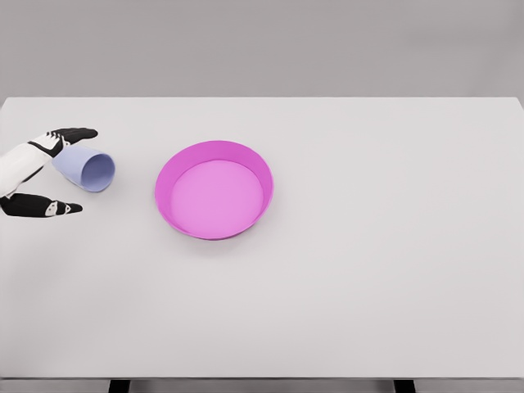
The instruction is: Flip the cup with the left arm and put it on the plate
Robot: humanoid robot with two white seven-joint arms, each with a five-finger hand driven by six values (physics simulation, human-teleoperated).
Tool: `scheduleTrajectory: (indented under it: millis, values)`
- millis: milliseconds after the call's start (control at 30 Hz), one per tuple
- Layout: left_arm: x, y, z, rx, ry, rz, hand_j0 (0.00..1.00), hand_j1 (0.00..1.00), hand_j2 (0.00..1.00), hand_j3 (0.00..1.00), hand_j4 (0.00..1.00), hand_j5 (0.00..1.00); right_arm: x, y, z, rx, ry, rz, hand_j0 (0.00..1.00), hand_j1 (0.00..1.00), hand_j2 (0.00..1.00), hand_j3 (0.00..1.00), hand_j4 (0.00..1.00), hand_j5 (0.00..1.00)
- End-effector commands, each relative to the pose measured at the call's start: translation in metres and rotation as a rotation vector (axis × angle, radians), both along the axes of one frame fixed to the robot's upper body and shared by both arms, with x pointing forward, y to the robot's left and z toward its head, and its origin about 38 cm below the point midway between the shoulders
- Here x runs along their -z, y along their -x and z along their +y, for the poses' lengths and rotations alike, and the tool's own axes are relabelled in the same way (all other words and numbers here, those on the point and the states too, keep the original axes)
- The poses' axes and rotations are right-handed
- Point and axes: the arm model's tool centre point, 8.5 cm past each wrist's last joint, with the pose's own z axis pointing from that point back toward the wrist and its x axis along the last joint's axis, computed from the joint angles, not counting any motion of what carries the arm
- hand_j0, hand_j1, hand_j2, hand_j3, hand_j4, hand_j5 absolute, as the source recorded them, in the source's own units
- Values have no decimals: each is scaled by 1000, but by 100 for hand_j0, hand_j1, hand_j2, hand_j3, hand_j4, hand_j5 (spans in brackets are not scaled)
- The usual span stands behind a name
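I see my left hand (pixel 41 168), fingers (pixel 72 133) spread around the pale-blue plastic cup (pixel 86 168) lying left of the magenta round plate (pixel 214 189); unclamped, it may roll away.

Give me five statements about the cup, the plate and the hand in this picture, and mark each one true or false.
1. The cup lies on its side, its mouth turned toward the plate. True.
2. The cup stands inside the plate. False: it lies on the table, apart from the plate and to the left of it.
3. The left hand is at the cup, with fingers above and below it. True.
4. The plate is blue. False: it is pink, and the cup is pale blue.
5. The right hand rests beside the plate. False: no right hand shows in the head view.
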Motion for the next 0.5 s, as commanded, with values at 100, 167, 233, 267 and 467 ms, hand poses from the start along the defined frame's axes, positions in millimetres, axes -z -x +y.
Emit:
scheduleTrajectory:
  millis: [100,167,233,267,467]
  values:
    - [-2,0,2,-4,2,0,100,100,100,100,100,100,0,0,0,4,0,-3,100,100,100,100,100,100]
    - [-2,0,3,-4,-7,-1,100,100,100,100,100,100,0,1,0,1,0,2,100,100,100,100,100,100]
    - [-3,-1,7,-14,-20,-2,100,100,100,100,100,100,0,1,0,1,0,2,100,100,100,100,100,100]
    - [1,-1,9,-16,-40,11,100,100,100,100,100,100,0,2,0,0,0,3,100,100,100,100,100,100]
    - [15,-4,56,-146,-96,70,100,100,100,100,100,100,0,1,0,-1,0,2,100,100,100,100,100,100]
